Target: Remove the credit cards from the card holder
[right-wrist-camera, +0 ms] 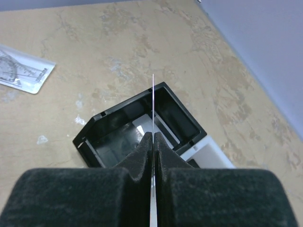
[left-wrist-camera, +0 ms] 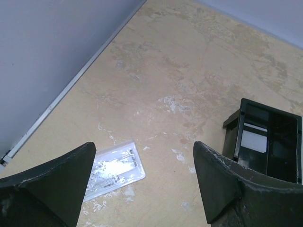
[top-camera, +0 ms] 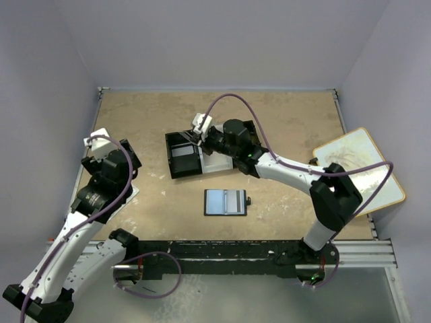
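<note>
The card holder [top-camera: 226, 202] lies open and flat near the table's middle, its pale-blue sleeves facing up. My right gripper [right-wrist-camera: 153, 135] is shut on a thin credit card [right-wrist-camera: 153, 101], seen edge-on and sticking out past the fingertips. It hangs over the black tray [right-wrist-camera: 118, 111]; from above, the right gripper [top-camera: 202, 134] sits at the tray's [top-camera: 170, 155] back edge. A pale flat piece [left-wrist-camera: 254, 137] lies in one tray compartment. My left gripper [left-wrist-camera: 143, 146] is open and holds nothing, off at the table's left side.
A clear printed packet [left-wrist-camera: 111, 170] lies on the table below my left fingers and also shows in the right wrist view as the packet [right-wrist-camera: 21, 71]. A whiteboard overhangs the right edge. Walls close in the left, back and right.
</note>
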